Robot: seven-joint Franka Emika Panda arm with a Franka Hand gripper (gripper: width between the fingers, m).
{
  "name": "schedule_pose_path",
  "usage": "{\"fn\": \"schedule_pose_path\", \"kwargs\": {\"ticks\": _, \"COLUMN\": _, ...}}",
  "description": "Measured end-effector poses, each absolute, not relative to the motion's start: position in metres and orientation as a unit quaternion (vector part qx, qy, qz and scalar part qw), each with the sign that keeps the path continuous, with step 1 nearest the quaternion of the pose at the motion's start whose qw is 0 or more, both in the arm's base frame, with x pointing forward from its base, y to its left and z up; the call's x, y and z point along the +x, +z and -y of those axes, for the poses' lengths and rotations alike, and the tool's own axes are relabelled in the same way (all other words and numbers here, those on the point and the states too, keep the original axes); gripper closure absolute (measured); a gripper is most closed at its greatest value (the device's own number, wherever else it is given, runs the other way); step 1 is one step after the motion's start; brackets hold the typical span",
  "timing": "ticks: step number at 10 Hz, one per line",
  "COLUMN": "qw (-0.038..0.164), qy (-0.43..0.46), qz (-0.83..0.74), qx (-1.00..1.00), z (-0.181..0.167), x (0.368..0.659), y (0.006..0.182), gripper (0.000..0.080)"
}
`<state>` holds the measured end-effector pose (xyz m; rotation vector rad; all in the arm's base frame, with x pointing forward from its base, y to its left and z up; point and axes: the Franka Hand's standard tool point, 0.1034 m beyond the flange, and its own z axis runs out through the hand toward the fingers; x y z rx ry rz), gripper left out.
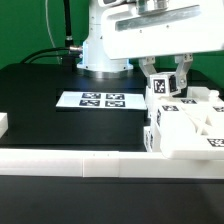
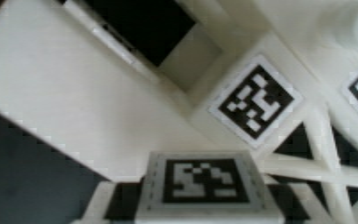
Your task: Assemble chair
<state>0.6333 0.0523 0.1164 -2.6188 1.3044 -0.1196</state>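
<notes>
The chair (image 1: 192,128) is a cluster of joined white blocky parts with marker tags at the exterior view's right, against the white border wall. My gripper (image 1: 168,86) hangs straight down over its far top corner, shut on a small white tagged chair part (image 1: 163,84). I cannot tell whether that part touches the pieces below it. In the wrist view the same tagged part (image 2: 201,175) sits between the jaws of my gripper (image 2: 201,206). Beyond it lies a white slab (image 2: 87,95) and another tagged face (image 2: 249,98) of the chair.
The marker board (image 1: 100,100) lies flat on the black table to the exterior view's left of the chair. A long low white border wall (image 1: 70,161) runs along the front edge. The arm's white base (image 1: 100,45) stands behind the board.
</notes>
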Motion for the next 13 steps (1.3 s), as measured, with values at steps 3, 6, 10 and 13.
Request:
{"fn": "schedule_pose_path", "kwargs": {"ticks": 3, "qw": 0.108, "qy": -0.038, "qz": -0.442, "qx": -0.89, "z": -0.054, "x": 0.633, "y": 0.116, "gripper": 0.0424}}
{"fn": "schedule_pose_path", "kwargs": {"ticks": 6, "qw": 0.105, "qy": -0.034, "qz": -0.39, "qx": -0.914, "z": -0.064, "x": 0.633, "y": 0.119, "gripper": 0.0193}}
{"fn": "schedule_pose_path", "kwargs": {"ticks": 10, "qw": 0.098, "qy": -0.05, "qz": -0.248, "qx": -0.962, "z": -0.063, "x": 0.633, "y": 0.119, "gripper": 0.0151}}
{"fn": "schedule_pose_path", "kwargs": {"ticks": 13, "qw": 0.087, "qy": -0.061, "qz": -0.087, "qx": -0.99, "z": -0.056, "x": 0.639, "y": 0.121, "gripper": 0.0151}}
